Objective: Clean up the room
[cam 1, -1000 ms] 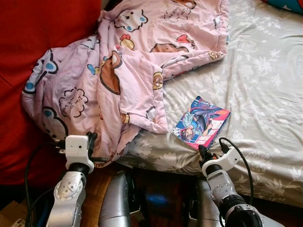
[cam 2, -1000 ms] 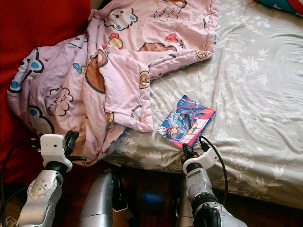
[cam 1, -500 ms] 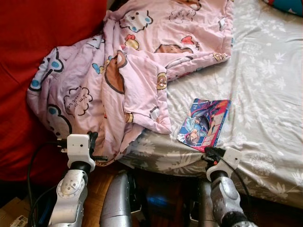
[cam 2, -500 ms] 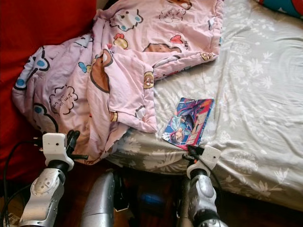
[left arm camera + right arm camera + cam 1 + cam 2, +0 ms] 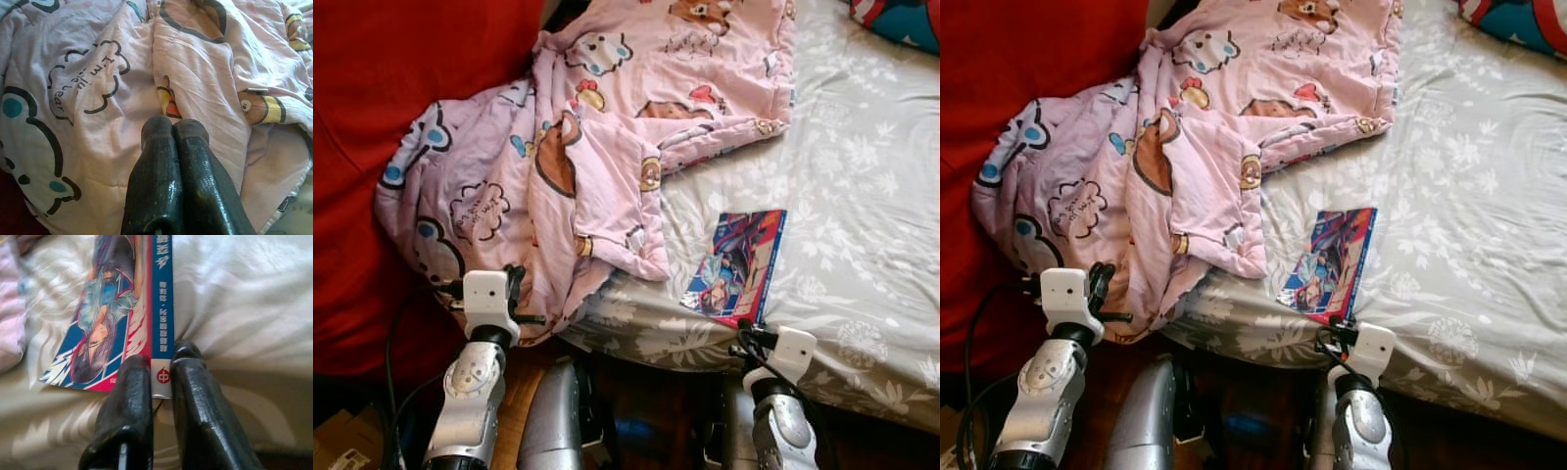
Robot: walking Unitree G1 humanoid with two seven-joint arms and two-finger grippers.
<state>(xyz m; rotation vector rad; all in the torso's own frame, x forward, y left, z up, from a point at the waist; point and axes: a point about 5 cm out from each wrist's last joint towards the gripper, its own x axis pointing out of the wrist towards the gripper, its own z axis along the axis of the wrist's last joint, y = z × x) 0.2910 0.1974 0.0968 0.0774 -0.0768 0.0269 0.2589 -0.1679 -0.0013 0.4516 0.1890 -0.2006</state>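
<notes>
Lying near the front edge of the bed, in the lower middle of the left eye frame, the comic book point(image 5: 736, 266) now stands almost straight up and down in the picture. A second ago it lay slanted, so it has turned. The right gripper point(image 5: 159, 374) has twisted too and sits right at the book's bottom end. In the right wrist view its two black fingers point(image 5: 128, 396) are a little apart, with the book's spine corner between them, so it looks like it is pinching the book. That means the robot is likely getting ready to lift the book off the grey flowery sheet point(image 5: 862, 186). The left gripper point(image 5: 173, 128) has its fingers pressed together and holds nothing. It points at the pink cartoon blanket point(image 5: 558, 166), which spills off the bed at the upper left beside the red wall point(image 5: 382, 108).
</notes>
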